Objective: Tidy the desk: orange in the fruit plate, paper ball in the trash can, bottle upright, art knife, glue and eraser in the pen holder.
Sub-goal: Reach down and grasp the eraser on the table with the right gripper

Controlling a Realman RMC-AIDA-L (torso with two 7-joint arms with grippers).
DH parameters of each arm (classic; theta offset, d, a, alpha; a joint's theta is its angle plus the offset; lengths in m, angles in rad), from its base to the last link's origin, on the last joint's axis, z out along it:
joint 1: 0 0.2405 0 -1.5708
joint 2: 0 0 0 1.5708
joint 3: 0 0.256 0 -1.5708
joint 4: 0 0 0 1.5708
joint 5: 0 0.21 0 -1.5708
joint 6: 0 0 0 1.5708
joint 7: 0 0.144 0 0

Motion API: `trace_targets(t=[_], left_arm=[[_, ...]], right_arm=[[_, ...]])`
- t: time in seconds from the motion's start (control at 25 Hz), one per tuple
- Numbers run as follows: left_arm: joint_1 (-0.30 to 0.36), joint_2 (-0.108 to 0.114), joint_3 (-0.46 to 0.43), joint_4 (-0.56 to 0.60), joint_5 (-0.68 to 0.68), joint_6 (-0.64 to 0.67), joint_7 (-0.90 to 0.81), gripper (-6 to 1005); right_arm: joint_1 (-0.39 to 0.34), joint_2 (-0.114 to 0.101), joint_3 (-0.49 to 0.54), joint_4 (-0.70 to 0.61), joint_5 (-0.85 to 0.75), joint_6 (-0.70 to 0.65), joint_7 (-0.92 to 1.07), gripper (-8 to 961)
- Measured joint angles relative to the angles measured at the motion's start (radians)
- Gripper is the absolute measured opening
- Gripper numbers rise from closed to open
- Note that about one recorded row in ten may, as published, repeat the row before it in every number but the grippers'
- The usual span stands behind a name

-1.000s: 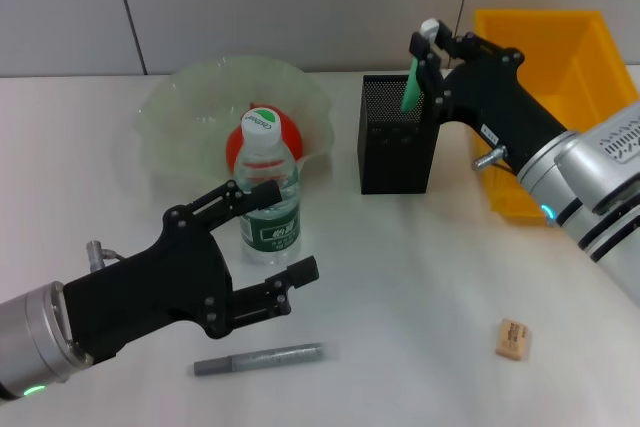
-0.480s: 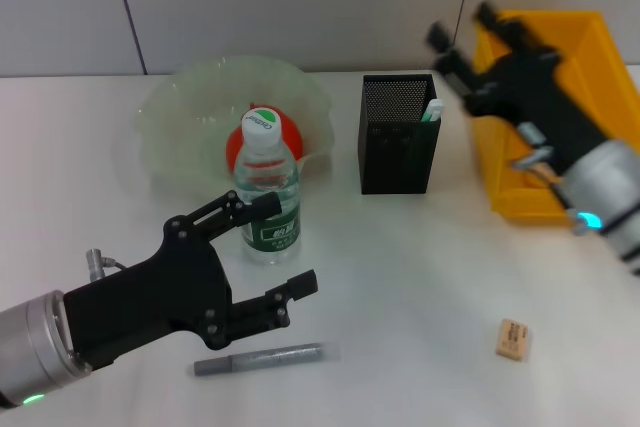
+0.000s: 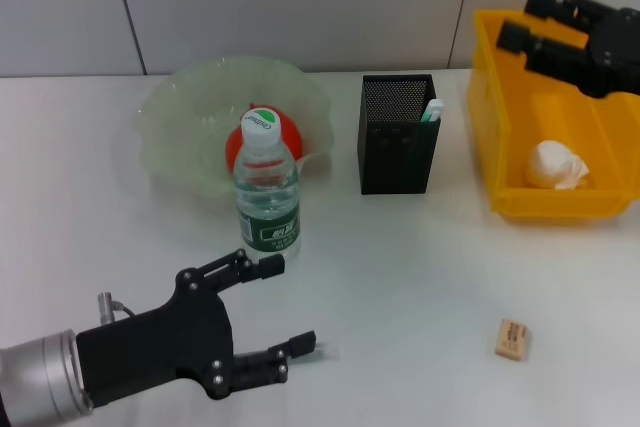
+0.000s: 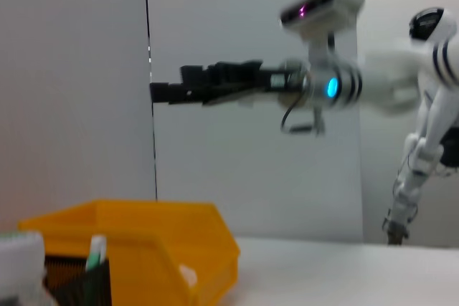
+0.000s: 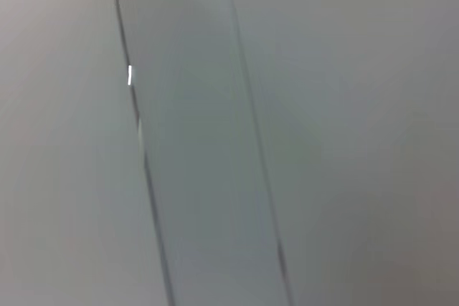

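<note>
head view: the left gripper, black and two-fingered, hangs low over the near edge of the white desk with its fingers spread wide and nothing between them. only the tip of the grey art knife can be seen from here; the rest lies hidden under that gripper. it is a thin, stiff, light bar that sits flat, so my guess is it wants a pinch across its middle. the small tan eraser lies alone on the desk, well apart from everything; it should be light and grippy, easy to take by its long sides. the black mesh pen holder stands upright with the green-and-white glue stick already in it. the clear plastic water bottle stands upright just in front of the pale green glass fruit plate, which holds the orange. the white paper ball rests in the yellow plastic bin. the right gripper is raised over that bin, fingers apart and empty. nothing blocks the eraser; the bottle stands near the left gripper.

left wrist view: the right gripper shows far off, held high above the yellow bin, jaws a little apart.

right wrist view: only blank grey wall panels.
</note>
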Motion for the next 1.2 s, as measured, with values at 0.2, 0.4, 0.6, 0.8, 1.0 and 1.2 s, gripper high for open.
trace_targets(t=[0.2, 0.4, 0.6, 0.8, 1.0, 1.2], left_arm=[[0.001, 0.001, -0.002, 0.000, 0.025, -0.042, -0.007, 813], [0.000, 0.001, 0.002, 0.000, 0.027, -0.052, -0.015, 813], [-0.001, 0.001, 0.006, 0.001, 0.027, -0.053, -0.016, 813], [-0.008, 0.001, 0.005, 0.000, 0.034, -0.053, -0.032, 813], [-0.010, 0.001, 0.005, 0.006, 0.037, -0.054, -0.048, 813], [-0.010, 0.001, 0.006, 0.004, 0.037, -0.054, -0.048, 813]], right_arm=[[-0.055, -0.028, -0.201, 0.498, -0.273, -0.051, 0.457, 724], [0.053, -0.080, -0.288, 0.680, -0.560, -0.343, 0.812, 720], [0.131, -0.087, -0.381, 0.684, -0.733, -0.543, 0.893, 717], [0.130, -0.071, -0.567, 0.671, -0.853, -0.549, 0.898, 717], [0.134, -0.045, -0.689, 0.598, -0.934, -0.479, 0.895, 716], [0.130, -0.025, -0.763, 0.544, -0.973, -0.352, 0.881, 716]])
